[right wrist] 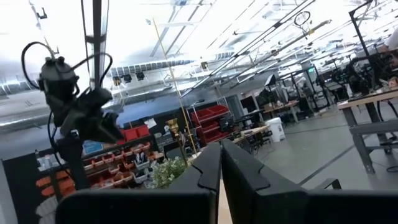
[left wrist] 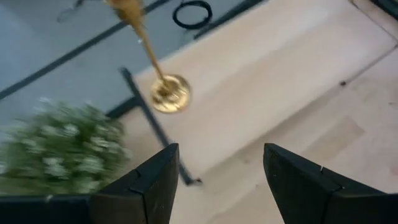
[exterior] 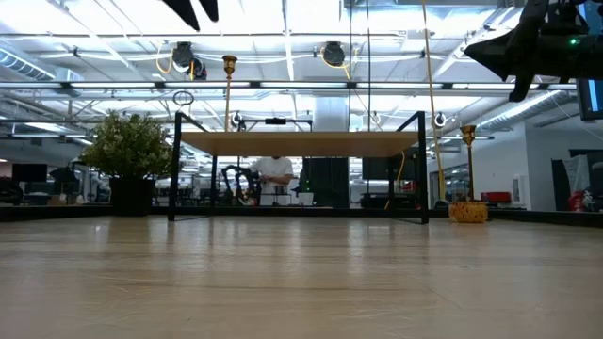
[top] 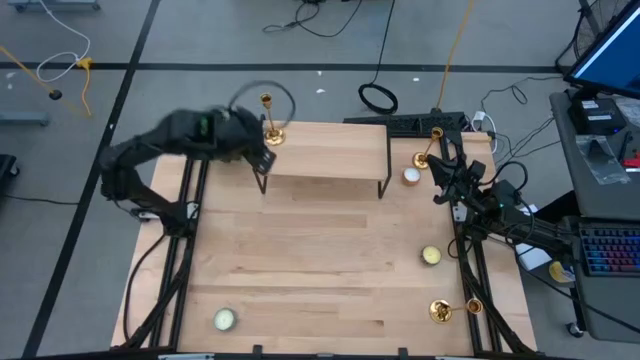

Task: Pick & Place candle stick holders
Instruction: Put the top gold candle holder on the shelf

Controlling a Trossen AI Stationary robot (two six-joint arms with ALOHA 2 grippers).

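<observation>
A gold candlestick (top: pixel 270 125) stands upright on the left end of a small raised shelf (top: pixel 325 160) at the far side of the desk (top: pixel 300 260). The left gripper (left wrist: pixel 217 180) hovers just beside it, jaws released and empty. A second candlestick (top: pixel 428 148) stands by the right arm's gripper (top: pixel 450 165), whose jaws are clenched on nothing. A third candlestick (top: pixel 450 309) stands upright near the desk's front right corner.
</observation>
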